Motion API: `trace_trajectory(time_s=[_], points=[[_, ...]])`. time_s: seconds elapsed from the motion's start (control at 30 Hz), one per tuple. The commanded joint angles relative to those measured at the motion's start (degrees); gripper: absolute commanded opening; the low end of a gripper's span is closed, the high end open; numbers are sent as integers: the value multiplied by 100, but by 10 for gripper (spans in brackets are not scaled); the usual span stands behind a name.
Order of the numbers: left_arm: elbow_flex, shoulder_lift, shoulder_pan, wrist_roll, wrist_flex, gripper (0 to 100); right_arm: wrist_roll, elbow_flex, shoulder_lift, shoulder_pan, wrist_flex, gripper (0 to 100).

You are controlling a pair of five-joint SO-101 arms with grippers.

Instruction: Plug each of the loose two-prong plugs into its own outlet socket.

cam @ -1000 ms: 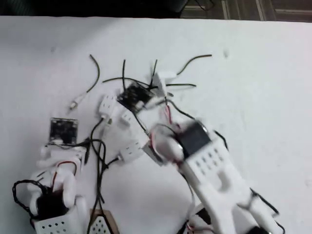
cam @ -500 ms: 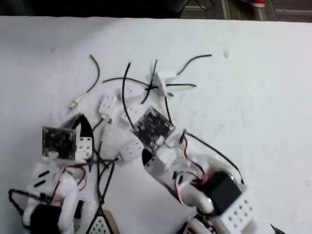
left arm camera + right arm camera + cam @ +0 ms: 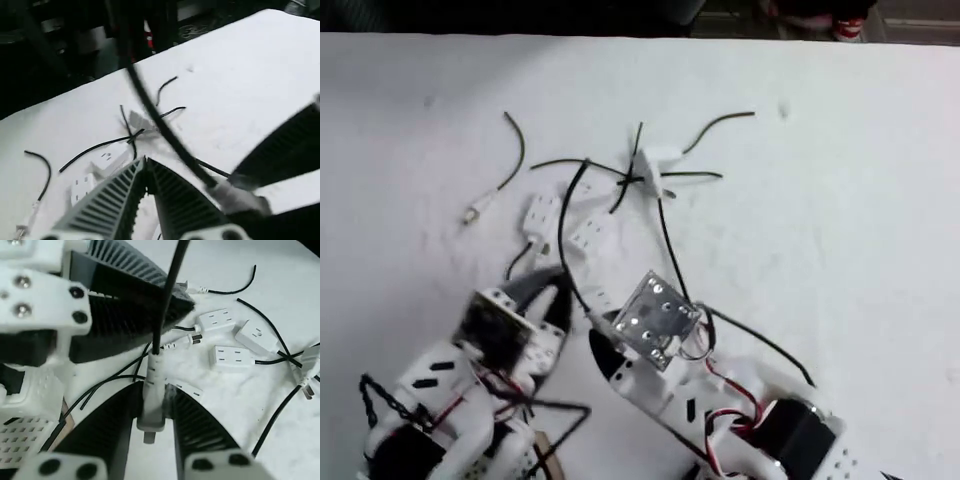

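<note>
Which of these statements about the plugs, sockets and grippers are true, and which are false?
1. The right gripper is shut on a plug. True.
2. That plug is already seated in a socket. False: it is held clear of the outlet sockets, with its prong end bare.
3. The left gripper is wide open. False: it is shut, with nothing in it.
4. Several outlet sockets lie on the white table. True.

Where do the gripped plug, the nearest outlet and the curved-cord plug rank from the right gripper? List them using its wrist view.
1. Gripped plug, inside the right gripper.
2. Nearest outlet, just beyond it.
3. Curved-cord plug, farthest, past the second outlet.
</note>
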State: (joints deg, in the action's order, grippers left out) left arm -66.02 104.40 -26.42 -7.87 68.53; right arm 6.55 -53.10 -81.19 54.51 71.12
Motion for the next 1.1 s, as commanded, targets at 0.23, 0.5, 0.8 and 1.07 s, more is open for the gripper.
trace_trajectory(time_s=[0.23, 0.5, 0.8, 1.07], points=[[246, -22, -1279, -738, 334, 22, -53, -141, -13, 207, -171, 16], [264, -22, -831, -1257, 413, 22, -448, -141, 4, -66, -330, 16], [404, -13, 2079, -1327, -18, 22, -1169, -325, 1895, -1147, -1587, 16], [-686, -13, 3749, -1327, -44, 22, -1512, -352, 3723, -1182, -3002, 16]])
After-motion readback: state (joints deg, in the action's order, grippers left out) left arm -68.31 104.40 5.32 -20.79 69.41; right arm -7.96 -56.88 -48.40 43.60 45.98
